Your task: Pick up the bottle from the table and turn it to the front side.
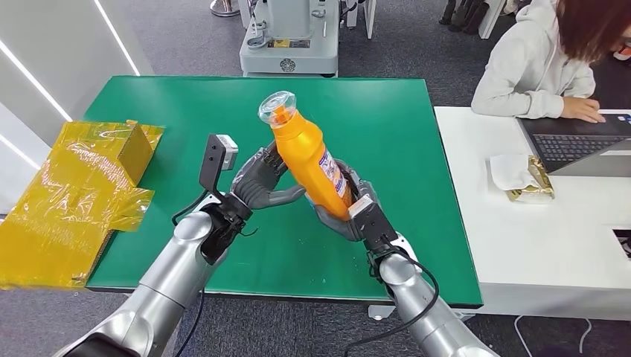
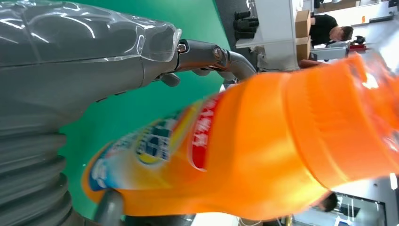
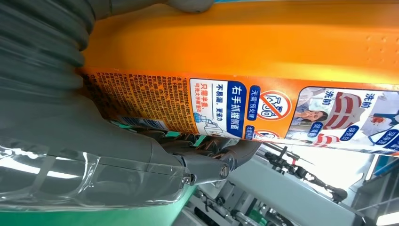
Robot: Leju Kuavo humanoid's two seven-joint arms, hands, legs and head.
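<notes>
bottle (image 1: 306,152) off table, cap tilted up-left | right hand (image 1: 348,210) grasps its base | left hand (image 1: 262,184) touches its side, grip unclear; you turn about that axis

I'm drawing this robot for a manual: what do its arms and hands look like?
Both arms are smooth silver tubes with black joints and loose black cables. The left hand and right hand are dark grey with thick grey thumbs, ribbed grey covers and clear plastic film.

bottle (image 1: 306,154) above table (image 1: 417,149), between left hand (image 1: 260,186) and right hand (image 1: 350,212) | box (image 1: 82,186) left
</notes>
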